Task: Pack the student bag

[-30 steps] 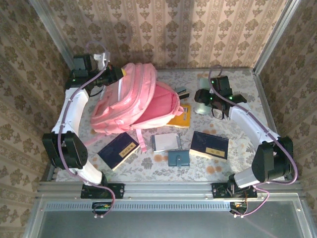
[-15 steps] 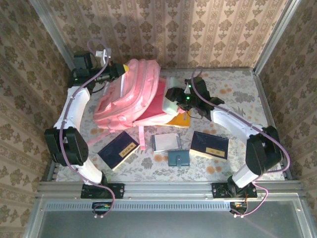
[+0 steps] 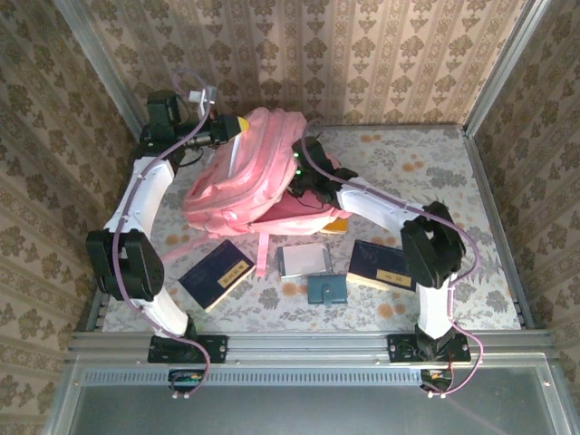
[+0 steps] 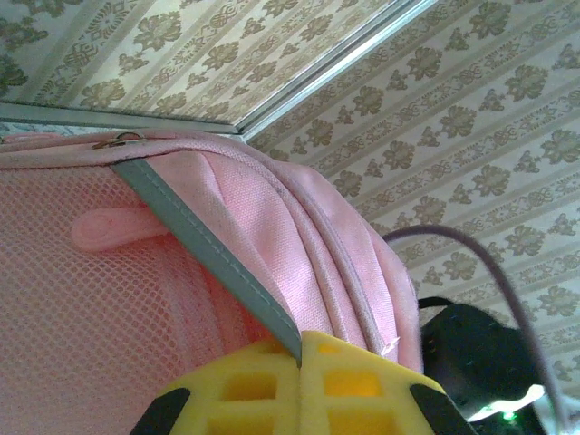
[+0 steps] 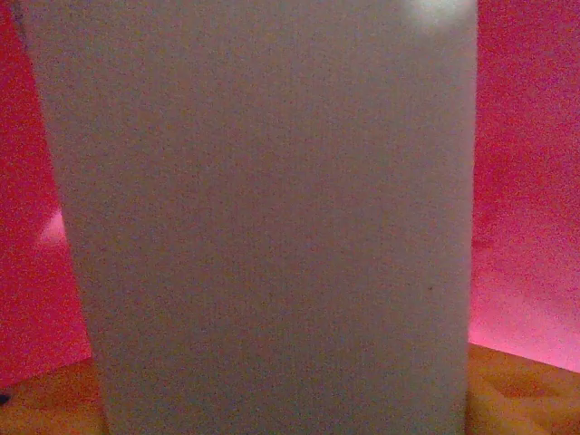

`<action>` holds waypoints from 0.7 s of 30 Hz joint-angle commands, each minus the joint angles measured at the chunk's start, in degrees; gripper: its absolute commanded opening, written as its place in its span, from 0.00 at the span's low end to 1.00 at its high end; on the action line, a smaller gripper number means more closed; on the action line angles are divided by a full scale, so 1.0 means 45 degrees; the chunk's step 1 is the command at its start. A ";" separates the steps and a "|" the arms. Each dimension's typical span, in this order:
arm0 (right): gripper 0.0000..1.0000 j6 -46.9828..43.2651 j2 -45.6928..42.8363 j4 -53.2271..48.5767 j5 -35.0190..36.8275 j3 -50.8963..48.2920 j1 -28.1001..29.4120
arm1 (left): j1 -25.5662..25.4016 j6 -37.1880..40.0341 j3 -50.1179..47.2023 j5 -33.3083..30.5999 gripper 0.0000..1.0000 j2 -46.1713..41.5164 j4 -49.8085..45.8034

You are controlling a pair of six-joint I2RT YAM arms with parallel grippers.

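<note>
Pink student bag (image 3: 240,177): left fingers (image 4: 313,362) clamp its grey trim (image 4: 208,263); right fingers (image 3: 297,174) sit in its mouth, their spread hidden behind a pale block (image 5: 272,217). The label on the navy book (image 3: 216,275) is illegible.

It was a robot test booth dressed as a home. Damask wallpaper (image 3: 362,54) rose behind and beside the left claw (image 3: 237,123); bare aluminium posts (image 3: 504,63) stood in the corners. Below that claw lay a floral tablecloth (image 3: 435,163), and both arms (image 3: 136,195) were bolted to a metal rail (image 3: 299,343) at its near edge.
</note>
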 commanded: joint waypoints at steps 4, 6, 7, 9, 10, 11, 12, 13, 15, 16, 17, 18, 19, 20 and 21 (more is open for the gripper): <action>0.99 0.0007 0.2572 -0.0716 -0.0006 0.3488 0.0727 | 0.0046 -0.0599 0.1047 0.0825 0.00 -0.0373 0.2528; 1.00 -0.0445 0.3144 -0.1399 -0.0375 0.4524 0.0838 | 0.0167 -0.0630 0.1034 0.0769 0.00 -0.0401 0.2519; 1.00 -0.0612 0.3101 -0.1319 -0.0383 0.4568 0.0888 | 0.0228 -0.0629 0.1017 0.0747 0.00 -0.0425 0.2536; 1.00 -0.1131 0.2654 -0.1499 0.0254 0.4365 0.0977 | 0.0406 -0.0732 0.0959 0.0661 0.00 -0.0469 0.2556; 1.00 -0.1380 0.2505 -0.1698 0.0425 0.4383 0.0978 | 0.0502 -0.0763 0.0929 0.0601 0.00 -0.0489 0.2586; 1.00 -0.1623 0.2354 -0.1897 0.0578 0.4407 0.0976 | 0.0601 -0.0830 0.0876 0.0536 0.00 -0.0524 0.2660; 1.00 -0.1781 0.2227 -0.1977 0.0605 0.4371 0.0927 | 0.0731 -0.0972 0.0779 0.0490 0.00 -0.0541 0.2857; 1.00 -0.1884 0.2158 -0.1961 0.0518 0.4343 0.0922 | 0.0842 -0.1145 0.0704 0.0456 0.00 -0.0557 0.3079; 1.00 -0.2165 0.1966 -0.2033 0.0321 0.4242 0.0862 | 0.1147 -0.1322 0.0564 0.0296 0.00 -0.0578 0.3212; 1.00 -0.2396 0.1816 -0.1919 0.0228 0.4088 0.0840 | 0.1337 -0.1345 0.0448 0.0130 0.00 -0.0601 0.3221; 1.00 -0.2718 0.1644 -0.1725 0.0115 0.3892 0.0832 | 0.1533 -0.1368 0.0357 -0.0036 0.00 -0.0641 0.3243; 1.00 -0.3005 0.1457 -0.1622 0.0041 0.3728 0.0822 | 0.1712 -0.1369 0.0267 -0.0149 0.00 -0.0674 0.3222; 1.00 -0.3310 0.1263 -0.1561 -0.0018 0.3560 0.0803 | 0.1927 -0.1287 0.0173 -0.0322 0.00 -0.0704 0.3109; 1.00 -0.3651 0.1024 -0.1446 -0.0148 0.3375 0.0768 | 0.2135 -0.1161 0.0119 -0.0550 0.00 -0.0741 0.2887; 1.00 -0.4003 0.0816 -0.1377 -0.0232 0.3231 0.0730 | 0.2308 -0.1059 0.0043 -0.0742 0.00 -0.0764 0.2721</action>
